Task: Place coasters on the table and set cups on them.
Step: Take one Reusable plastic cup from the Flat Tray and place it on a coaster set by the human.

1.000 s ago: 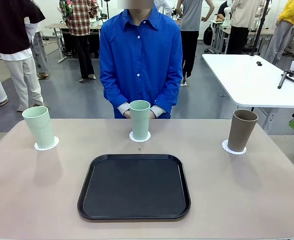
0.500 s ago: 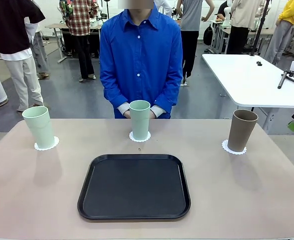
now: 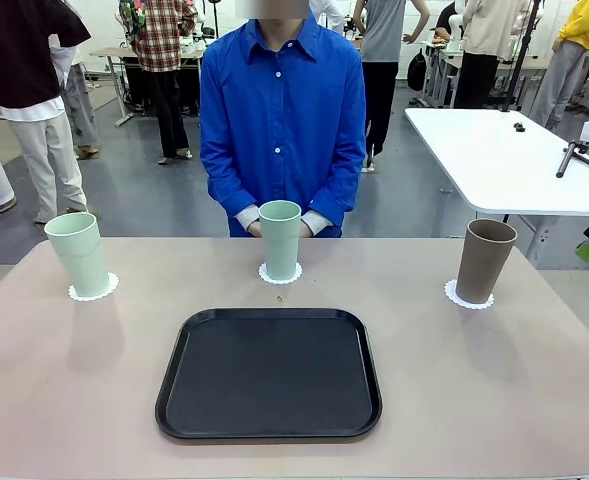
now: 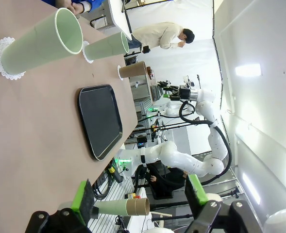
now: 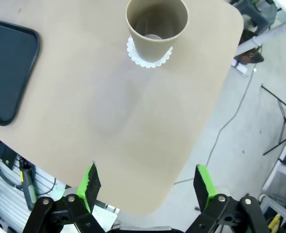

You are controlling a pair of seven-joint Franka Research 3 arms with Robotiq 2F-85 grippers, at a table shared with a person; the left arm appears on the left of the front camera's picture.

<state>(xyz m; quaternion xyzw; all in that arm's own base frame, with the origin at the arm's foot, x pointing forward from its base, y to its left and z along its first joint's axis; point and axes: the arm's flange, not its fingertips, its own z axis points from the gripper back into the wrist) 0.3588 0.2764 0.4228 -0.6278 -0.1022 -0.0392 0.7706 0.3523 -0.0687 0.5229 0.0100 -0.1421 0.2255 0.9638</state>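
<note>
On the desk (image 3: pixel 74 400) three cups stand upright, each on its own coaster: a mint cup (image 3: pixel 78 254) near the left edge, a mint cup (image 3: pixel 280 239) at the far middle before the person's hands (image 3: pixel 255 228), a brown cup (image 3: pixel 485 260) near the right edge, with bare desk around the black tray (image 3: pixel 269 373). The left gripper (image 4: pixel 140 199) hangs off the near edge, rolled sideways, fingers spread wide and empty. The right gripper (image 5: pixel 147 182), also wide open, looks down past the desk's rounded corner at the brown cup's coaster (image 5: pixel 133 52).

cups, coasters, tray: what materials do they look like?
Mint cups and brown cup: likely matte plastic or fibre composite; even colour, no gloss. Coasters: probably paper doilies; thin, white, scalloped lacy rims. Black tray: looks like moulded plastic, satin sheen, raised rounded lip.
</note>
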